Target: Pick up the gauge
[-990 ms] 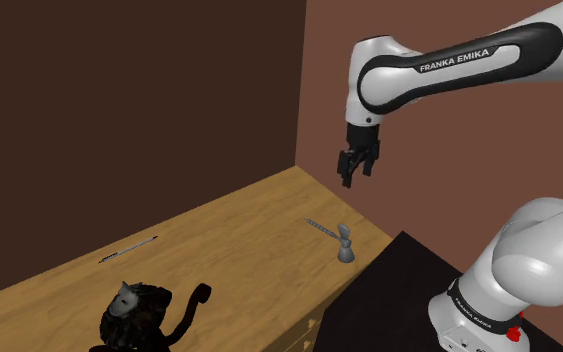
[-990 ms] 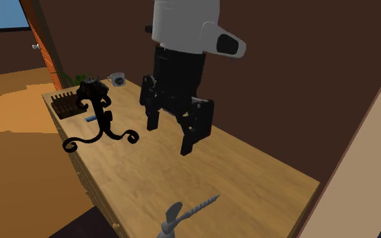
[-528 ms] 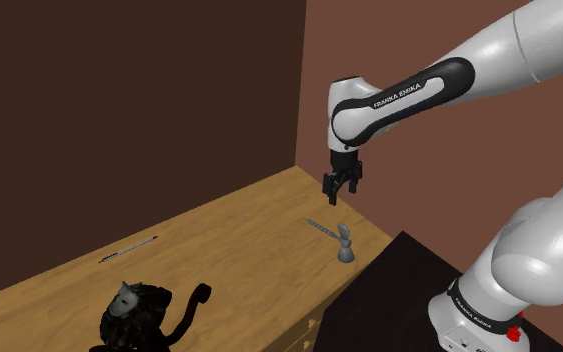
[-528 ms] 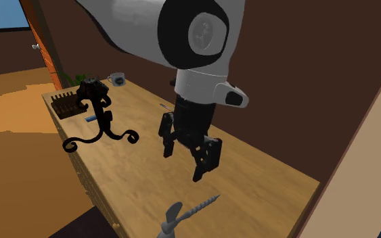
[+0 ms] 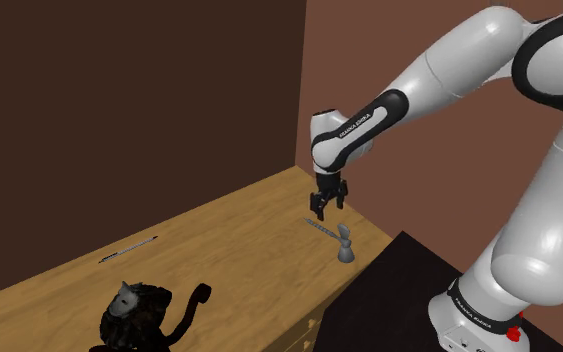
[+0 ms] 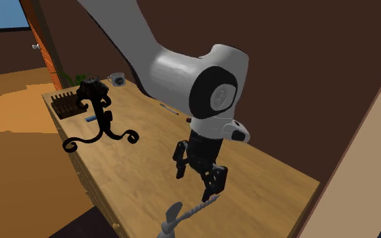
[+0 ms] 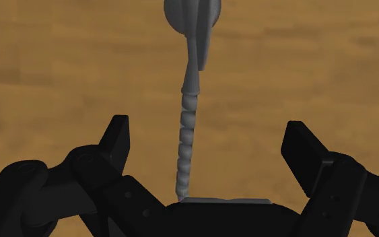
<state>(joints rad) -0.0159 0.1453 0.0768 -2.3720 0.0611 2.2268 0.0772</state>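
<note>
The gauge is a grey piece with a thin ribbed stem and a wider head. It lies on the wooden table at the end farthest from the stand. In the second exterior view the gauge sits at the table's near edge. My gripper hangs open just above the stem's far end, close to the brown wall. The second exterior view has the gripper right over the stem. From the wrist, the stem of the gauge runs between the spread fingers, and neither touches it.
A black curly stand with a mask is at the table's near end in the shoulder view. A thin rod lies mid-table. In the second exterior view a dark rack and a mug sit at the far end. Walls close two sides.
The arm has stretched out and the gripper has dropped from well above the table to just over the gauge's stem. The fingers stayed open. The gauge has not moved.
</note>
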